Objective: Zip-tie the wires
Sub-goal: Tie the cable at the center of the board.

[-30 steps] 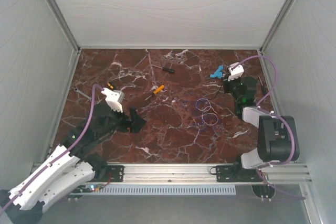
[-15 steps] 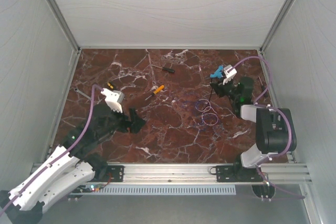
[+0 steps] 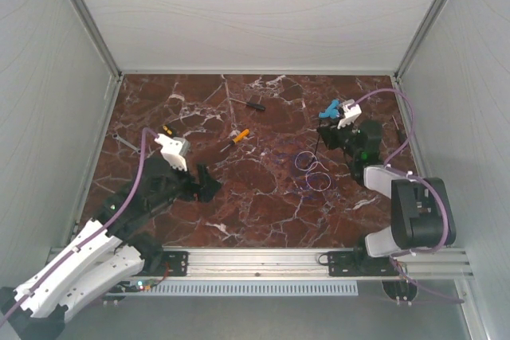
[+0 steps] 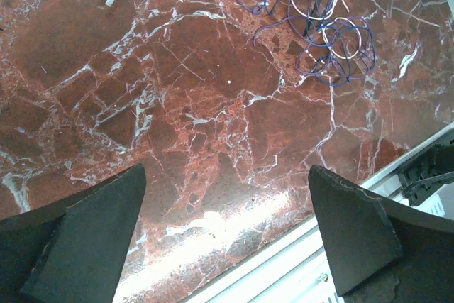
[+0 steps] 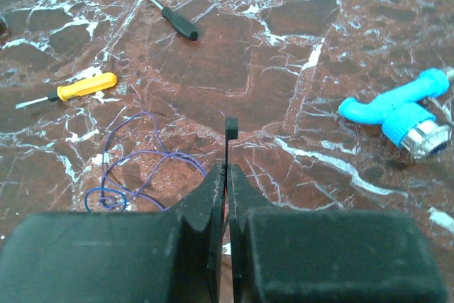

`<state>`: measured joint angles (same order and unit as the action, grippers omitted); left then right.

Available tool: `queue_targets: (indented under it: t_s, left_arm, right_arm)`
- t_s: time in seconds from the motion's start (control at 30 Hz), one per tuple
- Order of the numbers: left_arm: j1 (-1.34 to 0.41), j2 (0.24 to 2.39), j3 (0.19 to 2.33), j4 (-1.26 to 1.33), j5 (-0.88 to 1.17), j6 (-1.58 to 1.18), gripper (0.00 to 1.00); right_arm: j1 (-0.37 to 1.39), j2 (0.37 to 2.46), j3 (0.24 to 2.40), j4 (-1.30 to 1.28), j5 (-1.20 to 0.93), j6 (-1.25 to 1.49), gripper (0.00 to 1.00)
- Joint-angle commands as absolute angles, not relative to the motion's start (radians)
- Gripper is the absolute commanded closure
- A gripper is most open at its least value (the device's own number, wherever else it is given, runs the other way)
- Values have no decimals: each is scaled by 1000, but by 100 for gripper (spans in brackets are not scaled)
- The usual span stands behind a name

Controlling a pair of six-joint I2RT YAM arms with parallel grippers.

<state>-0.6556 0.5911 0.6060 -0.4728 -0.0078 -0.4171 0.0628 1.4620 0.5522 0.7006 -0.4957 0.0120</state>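
The wires (image 3: 311, 171) lie as thin purple-blue and whitish loops on the marble right of centre; they also show in the left wrist view (image 4: 326, 26) and the right wrist view (image 5: 135, 161). My right gripper (image 3: 325, 134) is shut on a thin black zip tie (image 5: 230, 128), whose square head sticks out past the fingertips. It hangs just behind and right of the wires, its lower end in among them. My left gripper (image 3: 205, 183) is open and empty, low over the marble left of the wires, with both fingers (image 4: 92, 239) wide apart.
An orange-handled screwdriver (image 3: 240, 135) and a black-handled one (image 3: 254, 104) lie behind the wires. A blue plastic nozzle (image 3: 327, 108) lies just behind the right gripper. Another small tool (image 3: 166, 129) lies at the left. White walls enclose the table; a metal rail (image 3: 255, 260) runs along the front.
My right gripper has swung left from the back right corner to the spot behind the wires, carrying the zip tie. The left arm has not moved.
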Motion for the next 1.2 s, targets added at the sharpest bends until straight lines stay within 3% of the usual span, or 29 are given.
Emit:
queue_targets:
  t_s: [0.0,0.13,0.77,0.93,1.17]
  left_arm:
    - [-660,589,612,-456,3,-411,4]
    - [-660,584,611,-456,10,-410,4]
    - [-673,582,611,-456,-4,-416,5]
    - [-673,670,640,-487,-53,-481,11]
    - [-673,738,596,-374,44,-630,28]
  right_arm:
    - [92,1400,533,633,-403,120,100]
    - [120,1371,533,556,-336,227,100]
    - [206,1390,260,854,-161,434,100]
    - [266,1412,254,885,-102,439,100]
    - [315,1487,265,941,-84,458,100]
